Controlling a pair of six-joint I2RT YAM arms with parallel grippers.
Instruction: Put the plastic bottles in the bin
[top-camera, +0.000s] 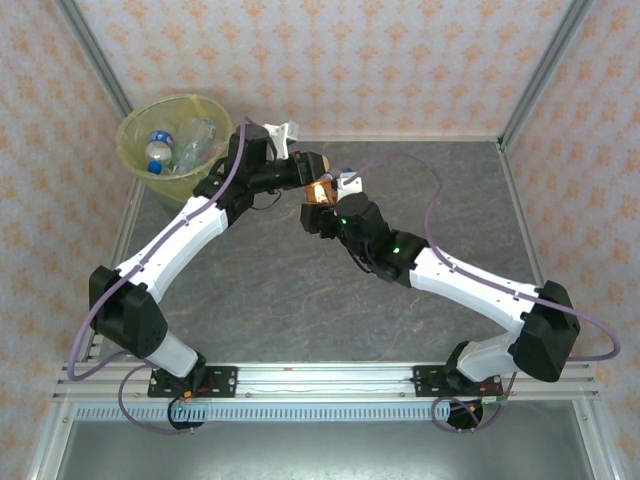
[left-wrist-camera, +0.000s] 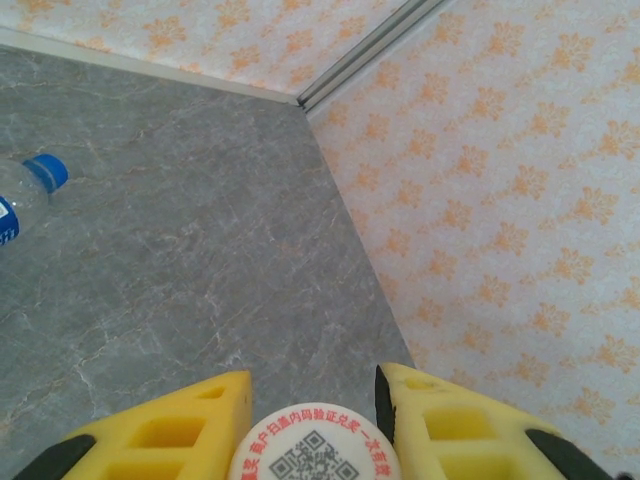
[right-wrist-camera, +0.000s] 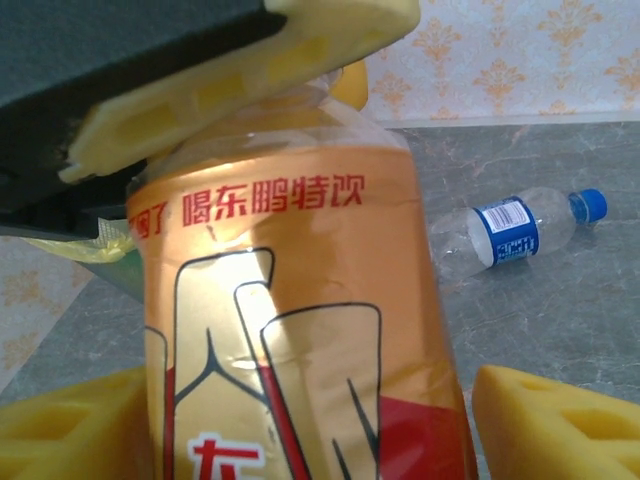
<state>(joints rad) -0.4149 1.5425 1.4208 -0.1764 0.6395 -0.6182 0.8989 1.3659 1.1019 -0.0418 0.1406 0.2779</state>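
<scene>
Holding orange-label bottle (right-wrist-camera: 290, 330) over bench (top-camera: 280, 290) | left pincer (left-wrist-camera: 312, 390) clamped at its neck | right pincer (right-wrist-camera: 310, 390) slightly apart around body | risk: neck grip likely slips, bottle drops short of bin (top-camera: 124, 138)

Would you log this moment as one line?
orange-label bottle: aloft | left gripper: shut on neck | right gripper: flanking body, grip unclear | bin: holds bottles

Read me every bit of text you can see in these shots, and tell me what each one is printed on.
"喝东鹏特饮", in red across the top of the orange-label bottle.
"东", in red lower on the same label, the rest cut off by the picture edge.
Red ring of characters around a QR code on the white cap: partly readable, "验证兑奖一次有效".
Blue label on the clear bottle: too blurred to read.
</scene>
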